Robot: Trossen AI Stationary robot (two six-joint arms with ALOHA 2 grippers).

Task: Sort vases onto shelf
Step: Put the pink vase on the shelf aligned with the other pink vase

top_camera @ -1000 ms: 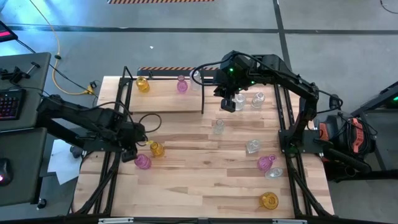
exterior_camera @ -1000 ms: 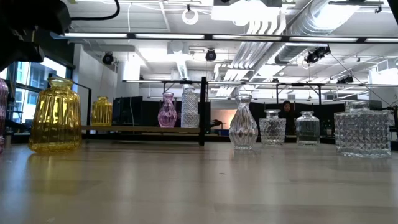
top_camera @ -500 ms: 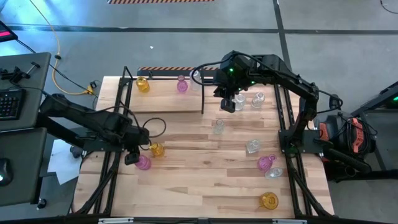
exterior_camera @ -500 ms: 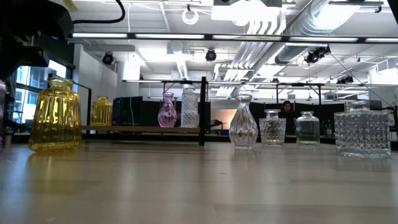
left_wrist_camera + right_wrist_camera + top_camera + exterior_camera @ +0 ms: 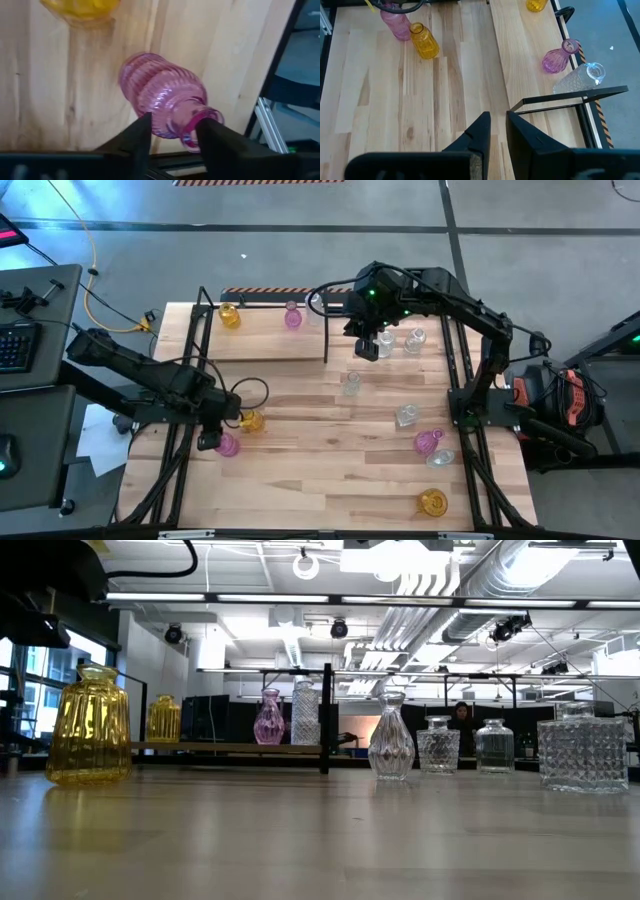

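A pink vase stands on the table near its left edge, next to an amber vase. My left gripper is down over the pink vase, slanting from the left, one finger on each side of the narrow neck. The shelf at the far left carries an amber vase, a pink one and a clear one, each on its base. My right gripper hangs high near the shelf's right end, a narrow gap between its fingers, nothing in it. My left gripper's fingers come from above, slanting down, and flank the pink vase's neck just below the rim. I cannot tell whether they touch the glass. The vase rests with its base on the table.
Several clear vases stand right of the shelf's black divider, among them two below my right gripper. Toward the right near corner are a pink vase, a clear one and an amber one. Black frame rods line both table sides.
My left gripper has come down and toward the table's near edge, onto the pink vase, rolling a little as it went. The pink vase has shifted a little to the left, and the amber one beside it has stayed in place.
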